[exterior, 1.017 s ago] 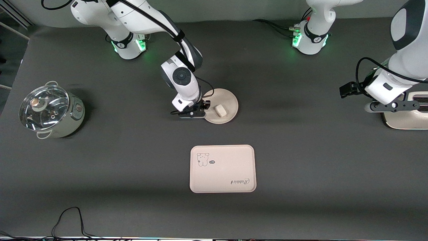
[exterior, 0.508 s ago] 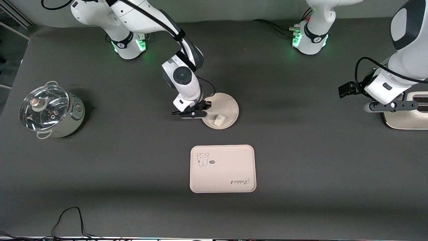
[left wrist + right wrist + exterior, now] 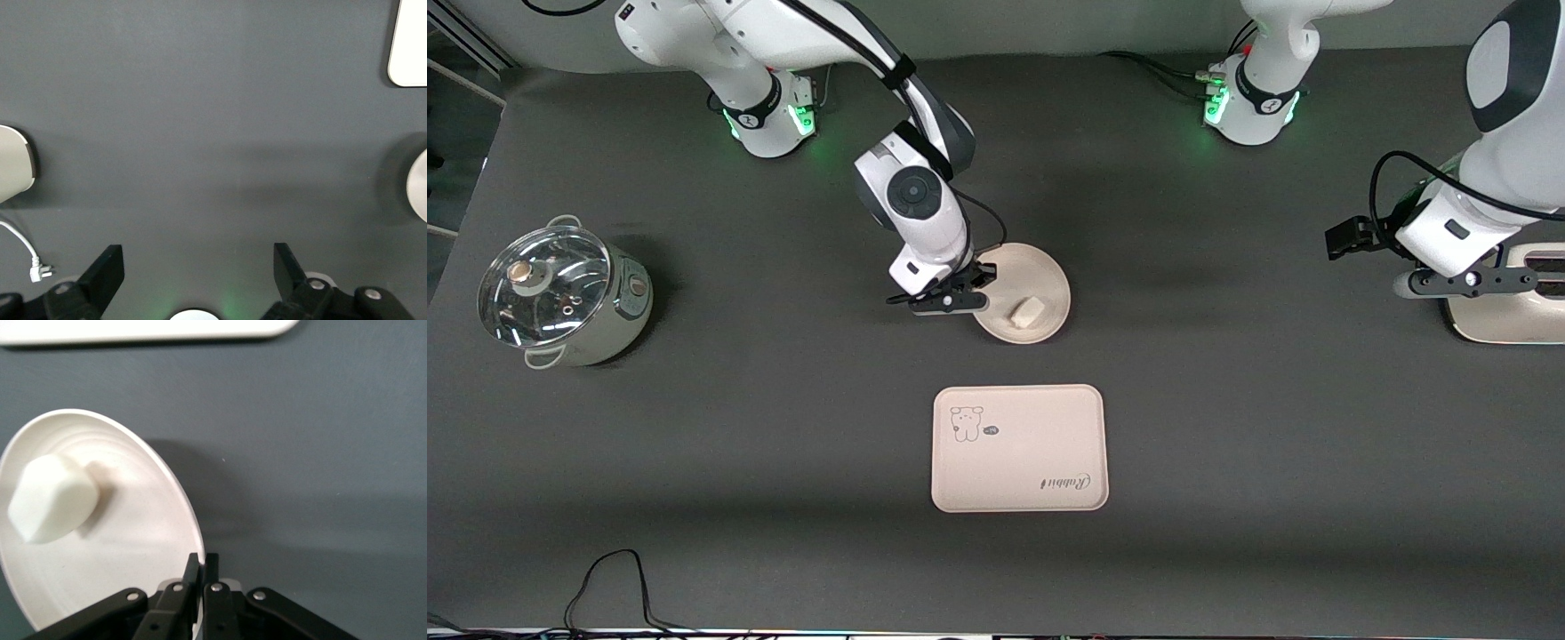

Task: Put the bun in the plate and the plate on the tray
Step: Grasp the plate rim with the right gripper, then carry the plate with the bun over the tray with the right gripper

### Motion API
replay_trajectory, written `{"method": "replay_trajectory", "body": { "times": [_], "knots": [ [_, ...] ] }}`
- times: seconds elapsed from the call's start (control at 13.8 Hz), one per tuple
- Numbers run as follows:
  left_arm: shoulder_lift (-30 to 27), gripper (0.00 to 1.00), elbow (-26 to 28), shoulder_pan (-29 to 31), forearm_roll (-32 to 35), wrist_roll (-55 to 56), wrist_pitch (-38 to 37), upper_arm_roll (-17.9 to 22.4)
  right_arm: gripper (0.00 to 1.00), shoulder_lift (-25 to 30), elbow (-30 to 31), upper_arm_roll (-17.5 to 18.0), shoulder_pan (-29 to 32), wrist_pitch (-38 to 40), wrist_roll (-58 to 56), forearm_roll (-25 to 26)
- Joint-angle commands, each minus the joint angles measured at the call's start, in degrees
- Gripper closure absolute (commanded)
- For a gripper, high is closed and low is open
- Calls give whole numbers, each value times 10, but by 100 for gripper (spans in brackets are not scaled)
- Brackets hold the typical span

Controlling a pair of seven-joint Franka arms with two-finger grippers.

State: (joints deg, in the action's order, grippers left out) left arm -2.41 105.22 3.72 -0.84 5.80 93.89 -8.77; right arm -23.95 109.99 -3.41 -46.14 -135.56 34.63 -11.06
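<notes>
Claw pinching plate rim

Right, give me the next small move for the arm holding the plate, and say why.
Probably carry the plate toward the front camera until it is over the tray. The right gripper is shut on the plate's rim, the bun already lies in the plate, and the tray lies bare nearer the camera. The left gripper waits open over the left arm's end of the table.
</notes>
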Motion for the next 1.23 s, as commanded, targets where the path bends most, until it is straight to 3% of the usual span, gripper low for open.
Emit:
{"method": "replay_trajectory", "body": {
  "times": [0.0, 0.29, 0.87, 1.16],
  "knots": [
    [-15, 0, 9, -5, -7, 0, -8, 5, 100, 50, 2, -2, 29, 35, -85, -44],
    [-15, 0, 10, -5, -7, 0, -8, 5, 100, 21, -58, -4, 59, 36, -105, -45],
    [-20, 0, 10, -5, -7, -1, -11, 5, 100, -237, -381, 2, 161, 34, -165, -99],
    [-19, 0, 9, -5, -7, 0, -7, 5, 100, -325, -505, 25, 194, 34, -165, -99]
  ]
}}
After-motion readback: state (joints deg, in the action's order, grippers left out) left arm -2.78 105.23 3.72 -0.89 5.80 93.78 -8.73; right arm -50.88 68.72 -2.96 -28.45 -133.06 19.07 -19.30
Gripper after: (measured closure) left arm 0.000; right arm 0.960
